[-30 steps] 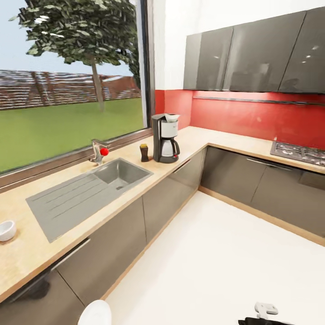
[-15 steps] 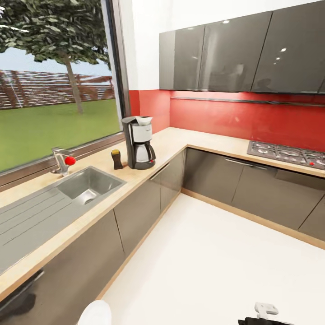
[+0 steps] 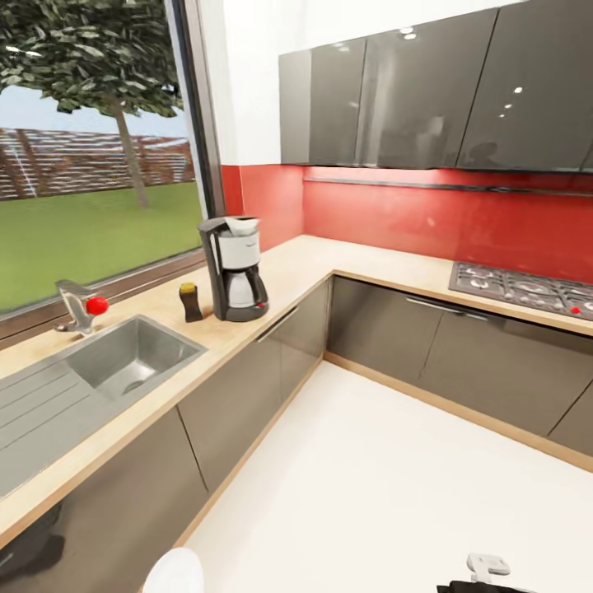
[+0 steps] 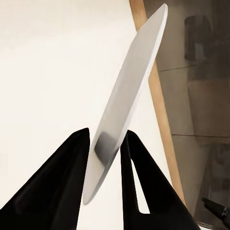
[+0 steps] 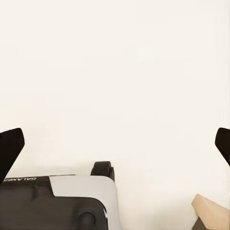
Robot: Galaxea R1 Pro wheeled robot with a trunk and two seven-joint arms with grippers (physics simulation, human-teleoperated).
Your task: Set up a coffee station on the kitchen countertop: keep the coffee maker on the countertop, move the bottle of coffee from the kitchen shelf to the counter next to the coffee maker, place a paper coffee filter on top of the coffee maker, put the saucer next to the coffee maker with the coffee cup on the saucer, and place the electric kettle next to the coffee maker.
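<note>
1. Counter (image 3: 305, 272): well ahead of both tools; coffee maker (image 3: 233, 268) stands on it, filter on top, bottle of coffee (image 3: 191, 301) just beside.
2. Saucer (image 4: 127, 96): pinched edgewise by the left tool (image 4: 106, 148). Likely stiff, slick, breakable; the rim grip suits.
3. Right tool (image 5: 115, 143): spread wide, empty, pointed at the floor.

A white saucer (image 4: 125, 91) is seen between black fingers (image 4: 57, 187); the coffee maker (image 3: 234, 268) is black and silver; the countertop (image 3: 309, 268) is pale wood-grained; the backsplash (image 3: 428, 216) red; the cabinets (image 3: 412, 95) glossy grey; the floor (image 3: 395, 486) cream.
</note>
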